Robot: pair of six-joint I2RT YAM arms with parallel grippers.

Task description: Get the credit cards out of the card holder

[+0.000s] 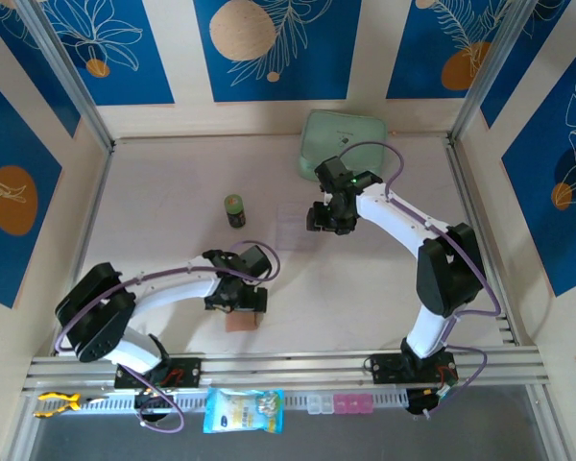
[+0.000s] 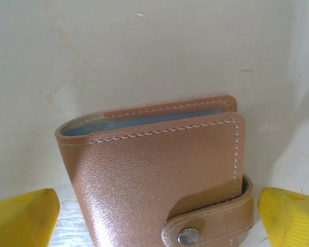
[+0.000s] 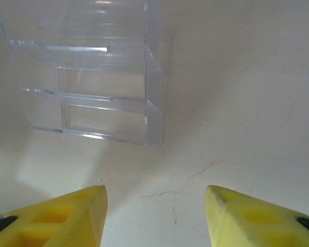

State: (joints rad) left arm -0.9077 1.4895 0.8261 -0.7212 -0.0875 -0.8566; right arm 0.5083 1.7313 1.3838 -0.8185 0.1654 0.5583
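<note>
The card holder (image 2: 159, 175) is a tan leather wallet lying closed on the table, its strap snapped on a metal stud (image 2: 188, 236). Grey-blue pocket edges (image 2: 144, 122) show along its far side. The credit cards are hidden. My left gripper (image 2: 157, 226) is open, and its yellow fingers (image 2: 20, 216) stand either side of the card holder with narrow gaps. From above, the left gripper (image 1: 238, 300) sits over the card holder (image 1: 243, 323) near the front. My right gripper (image 3: 155, 216) is open over bare table with nothing between its fingers, near the table's middle (image 1: 328, 223).
A clear plastic tray (image 3: 92, 77) with stepped slots stands just ahead of the right gripper. A mint-green case (image 1: 344, 144) lies at the back, and a small green can (image 1: 234, 210) stands left of centre. Walls close in the table on three sides.
</note>
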